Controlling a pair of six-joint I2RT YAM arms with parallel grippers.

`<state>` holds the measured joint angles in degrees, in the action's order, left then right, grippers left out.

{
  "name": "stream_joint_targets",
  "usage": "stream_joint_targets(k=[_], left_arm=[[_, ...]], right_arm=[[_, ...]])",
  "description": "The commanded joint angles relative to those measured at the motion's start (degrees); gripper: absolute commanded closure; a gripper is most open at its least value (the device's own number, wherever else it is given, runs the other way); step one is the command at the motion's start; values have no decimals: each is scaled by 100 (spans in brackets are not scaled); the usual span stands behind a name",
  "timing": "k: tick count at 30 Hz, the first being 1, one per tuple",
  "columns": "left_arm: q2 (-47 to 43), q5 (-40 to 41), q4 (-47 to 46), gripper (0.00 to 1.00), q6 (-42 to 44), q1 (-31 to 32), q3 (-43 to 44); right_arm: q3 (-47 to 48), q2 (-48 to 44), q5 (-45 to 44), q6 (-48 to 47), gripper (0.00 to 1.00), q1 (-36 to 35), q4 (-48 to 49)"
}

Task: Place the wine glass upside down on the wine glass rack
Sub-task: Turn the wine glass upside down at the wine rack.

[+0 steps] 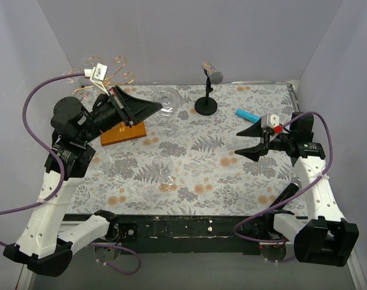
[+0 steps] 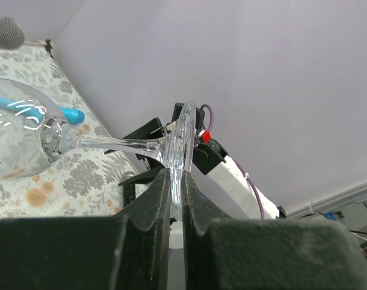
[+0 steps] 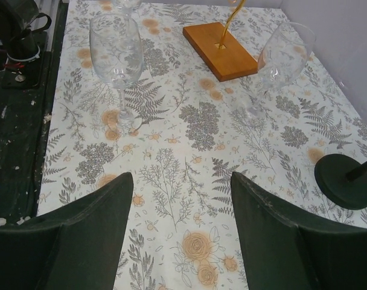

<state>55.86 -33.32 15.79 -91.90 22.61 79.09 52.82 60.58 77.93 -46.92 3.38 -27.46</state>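
Near: left gripper (image 2: 176, 181) pinching the foot of the wine glass (image 2: 111, 144), jaws pressed together on the disc. Stem vertical, bowl down over the bench (image 1: 220, 175). The right gripper (image 3: 180, 178) is spread, well apart to the right. Between them a spare glass (image 3: 117, 54) stands upright. Far: wine glass rack (image 1: 124, 133) beside the left gripper, close to the left wall (image 1: 26, 48).

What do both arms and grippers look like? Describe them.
The left arm and right arm have white links, black joints and looping purple cables. The left gripper and right gripper have black, wedge-shaped fingers. A white block with a red tab sits on the right wrist.
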Motion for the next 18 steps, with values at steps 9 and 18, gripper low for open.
stream_joint_targets(k=[9,18], left_arm=[[435,642,-480,100,691,-29,888],[812,1196,-384,100,1165,-29,1688]], right_arm=[[-535,-90,187,350,27,49,918],[-632,-72,284,394,27,75,988]])
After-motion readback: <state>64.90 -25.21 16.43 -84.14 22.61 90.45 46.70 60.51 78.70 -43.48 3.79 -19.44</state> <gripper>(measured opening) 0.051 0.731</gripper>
